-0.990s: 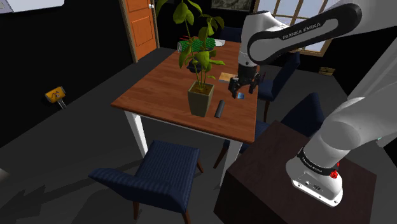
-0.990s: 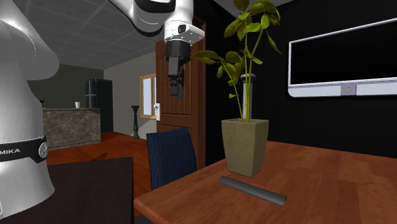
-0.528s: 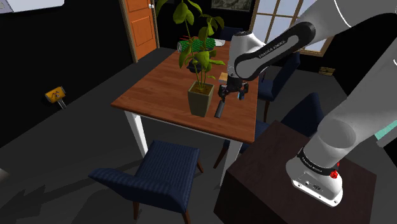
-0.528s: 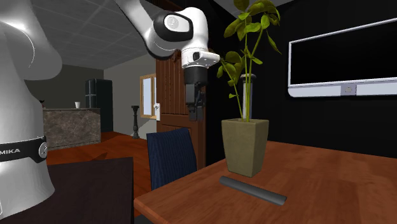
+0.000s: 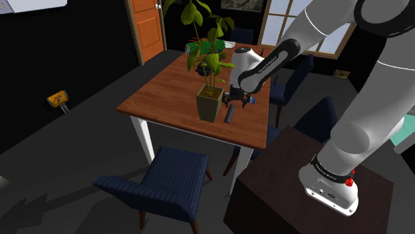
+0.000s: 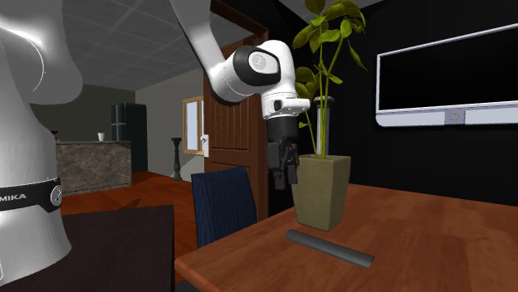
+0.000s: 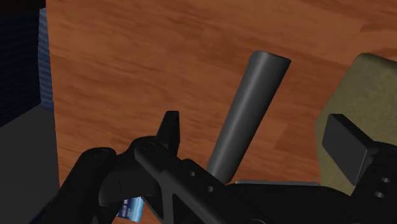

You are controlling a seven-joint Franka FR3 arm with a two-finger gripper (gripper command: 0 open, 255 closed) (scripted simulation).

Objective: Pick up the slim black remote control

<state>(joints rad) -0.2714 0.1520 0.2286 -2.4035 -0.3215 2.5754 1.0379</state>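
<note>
Poised above the slim dark-grey remote (image 5: 229, 114) at mid-frame, beside the potted plant (image 5: 210, 105) on the wooden table (image 5: 163, 93), with the gripper (image 5: 234, 101) spread wide, holding nothing.

Plant pot (image 5: 210, 106) is standing just beside the remote (image 5: 229, 114), crowding one long side. The hand (image 6: 285, 176) is hanging above, spread, w/ one finger (image 7: 347, 143) showing in front of the pot. Bare tabletop (image 7: 127, 57) is lying free along the remote's other side. Leaves (image 5: 194, 14) are overhanging nearby.
</note>
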